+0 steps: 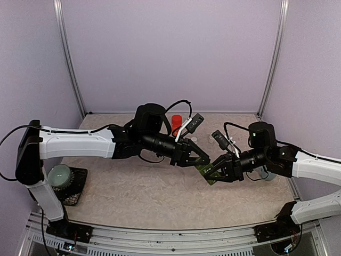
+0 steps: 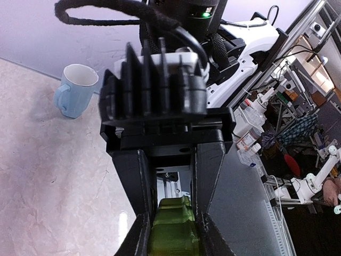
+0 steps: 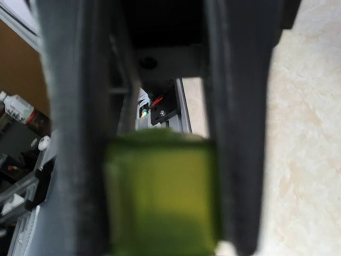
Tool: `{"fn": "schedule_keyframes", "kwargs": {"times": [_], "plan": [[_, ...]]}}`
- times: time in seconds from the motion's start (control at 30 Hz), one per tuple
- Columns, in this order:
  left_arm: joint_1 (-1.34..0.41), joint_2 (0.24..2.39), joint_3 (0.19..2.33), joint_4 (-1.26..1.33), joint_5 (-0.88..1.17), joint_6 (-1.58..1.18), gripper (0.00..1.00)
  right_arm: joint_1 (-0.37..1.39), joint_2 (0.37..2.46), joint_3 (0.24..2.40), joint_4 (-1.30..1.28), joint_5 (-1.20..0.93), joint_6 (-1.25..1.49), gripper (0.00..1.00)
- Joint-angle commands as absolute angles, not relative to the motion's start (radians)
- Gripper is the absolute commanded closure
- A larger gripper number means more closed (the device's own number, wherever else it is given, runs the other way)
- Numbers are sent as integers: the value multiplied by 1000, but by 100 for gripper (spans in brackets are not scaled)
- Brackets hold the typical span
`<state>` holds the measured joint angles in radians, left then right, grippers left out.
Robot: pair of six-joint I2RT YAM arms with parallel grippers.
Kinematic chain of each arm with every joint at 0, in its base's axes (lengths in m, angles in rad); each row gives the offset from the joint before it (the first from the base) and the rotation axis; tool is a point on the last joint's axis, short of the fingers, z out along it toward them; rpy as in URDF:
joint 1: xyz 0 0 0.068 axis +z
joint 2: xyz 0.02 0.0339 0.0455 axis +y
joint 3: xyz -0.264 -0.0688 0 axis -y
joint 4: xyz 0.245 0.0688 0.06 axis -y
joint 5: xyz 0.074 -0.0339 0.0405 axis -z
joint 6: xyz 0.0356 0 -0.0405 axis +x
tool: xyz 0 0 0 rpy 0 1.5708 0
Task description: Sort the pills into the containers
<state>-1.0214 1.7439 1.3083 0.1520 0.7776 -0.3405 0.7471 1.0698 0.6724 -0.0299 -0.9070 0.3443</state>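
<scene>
1. Landmark for all positions: the red cylinder (image 1: 176, 124), standing upright at the far side of the table (image 1: 133, 197).
2. The containers (image 1: 205, 173), a dark green strip, are on the near side of the red cylinder and a little to its right, about mid-table. They are held between the two arms. The strip is lifted off the table surface.
3. Left gripper (image 1: 204, 161): the arm reaches in from the left and passes just in front of the red cylinder. In the left wrist view its fingers are clamped on the green strip, one on each long side.
4. Right gripper (image 1: 213, 172): it comes in from the right and meets the left gripper nose to nose at the strip. In the right wrist view the green plastic fills the gap between the fingers and touches both. That view is blurred.
5. Lids: no view shows whether they are up or down.
6. Pale blue mug (image 2: 74, 90): upright on the table, well to the right of the red cylinder.
7. Small white bits (image 1: 195, 140) lie just right of the red cylinder on its near side. They are too small to identify.
8. Far left of the red cylinder, at the near corner of the table, a pale green round object (image 1: 60, 176) sits on a black pad (image 1: 77, 188).
</scene>
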Motion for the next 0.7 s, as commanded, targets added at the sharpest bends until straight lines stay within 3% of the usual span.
{"fn": "schedule_keyframes", "kwargs": {"times": [0.0,0.1,0.17,0.33,0.43,0.67], "plan": [[-1019,1762,1336,188,792,-349,91,756,1083,671,36,-956,373,80],[-1019,1762,1339,192,787,-350,84,758,1101,668,67,-1004,399,92],[-1019,1757,1338,193,781,-354,70,758,1102,669,72,-1016,407,97],[-1015,1700,1285,226,721,-378,38,758,1039,663,74,-943,416,99],[-1010,1626,1204,307,670,-455,27,756,980,642,104,-875,434,98],[-1018,1550,1086,507,682,-591,29,749,892,554,288,-792,567,99]]}}
